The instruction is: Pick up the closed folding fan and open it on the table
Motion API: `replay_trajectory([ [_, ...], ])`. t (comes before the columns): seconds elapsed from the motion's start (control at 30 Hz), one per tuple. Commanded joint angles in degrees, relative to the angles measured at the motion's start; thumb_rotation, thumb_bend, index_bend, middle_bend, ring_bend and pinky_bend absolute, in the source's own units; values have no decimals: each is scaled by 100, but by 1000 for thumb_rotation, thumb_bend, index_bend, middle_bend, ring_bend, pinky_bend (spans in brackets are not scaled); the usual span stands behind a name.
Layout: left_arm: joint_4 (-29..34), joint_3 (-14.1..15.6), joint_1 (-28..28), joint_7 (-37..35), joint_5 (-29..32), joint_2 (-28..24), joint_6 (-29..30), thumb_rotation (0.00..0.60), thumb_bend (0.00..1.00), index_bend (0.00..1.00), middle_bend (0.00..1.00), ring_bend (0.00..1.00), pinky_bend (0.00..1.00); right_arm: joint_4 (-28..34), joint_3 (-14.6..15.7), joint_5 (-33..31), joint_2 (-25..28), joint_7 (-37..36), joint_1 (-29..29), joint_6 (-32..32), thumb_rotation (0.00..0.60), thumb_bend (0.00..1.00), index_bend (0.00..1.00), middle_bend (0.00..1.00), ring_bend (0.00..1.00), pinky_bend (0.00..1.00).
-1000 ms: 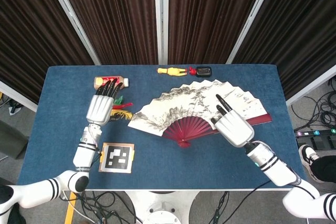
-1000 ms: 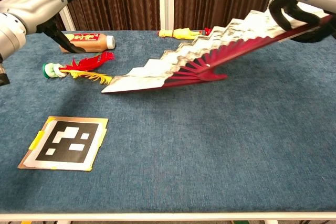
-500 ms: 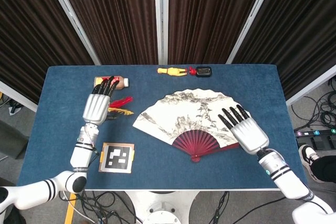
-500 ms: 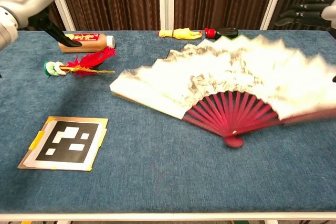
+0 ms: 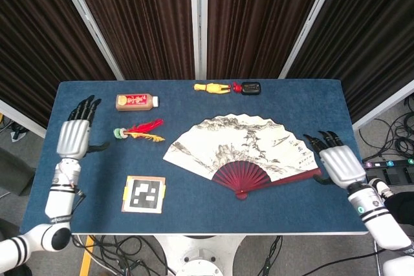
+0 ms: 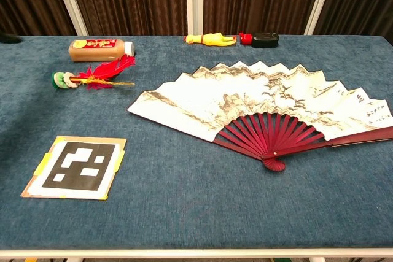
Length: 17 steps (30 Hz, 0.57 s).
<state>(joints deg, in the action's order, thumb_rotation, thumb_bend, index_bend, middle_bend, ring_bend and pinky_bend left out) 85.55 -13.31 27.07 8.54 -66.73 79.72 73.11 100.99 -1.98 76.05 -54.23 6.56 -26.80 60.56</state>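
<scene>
The folding fan (image 5: 236, 148) lies spread open and flat on the blue table (image 5: 194, 205), its white painted leaf fanned out above dark red ribs; the head view shows the fan (image 6: 264, 102) whole. My right hand (image 5: 339, 165) hovers just off the fan's right end near the table's right edge, fingers apart, holding nothing. Over the far left edge of the table is my left hand (image 5: 75, 136), fingers spread and empty. Only a dark fingertip of my left hand shows in the chest view.
A red feather shuttlecock (image 5: 138, 132) and a brown bottle (image 5: 136, 101) lie at the back left. A yellow toy (image 5: 212, 87) and a black object (image 5: 250, 87) sit along the far edge. A printed marker card (image 5: 143, 194) lies near the front left.
The right hand has let go of the fan and drawn back to the right edge. The fan has settled flat. The left hand has moved from beside the bottle to the left edge.
</scene>
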Motion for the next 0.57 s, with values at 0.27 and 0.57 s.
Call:
replay_trajectory([
  [0.27, 467, 845, -1209, -704, -602, -804, 857, 600, 0, 145, 122, 62, 168, -719, 274, 873, -299, -754, 1127, 1636, 600, 119, 0, 158, 6, 1],
  [0.57, 996, 1306, -1961, -511, -1087, -870, 1654, 600, 0, 145, 122, 62, 168, -773, 412, 1099, -488, -772, 1664, 2233, 600, 119, 0, 158, 0, 0],
])
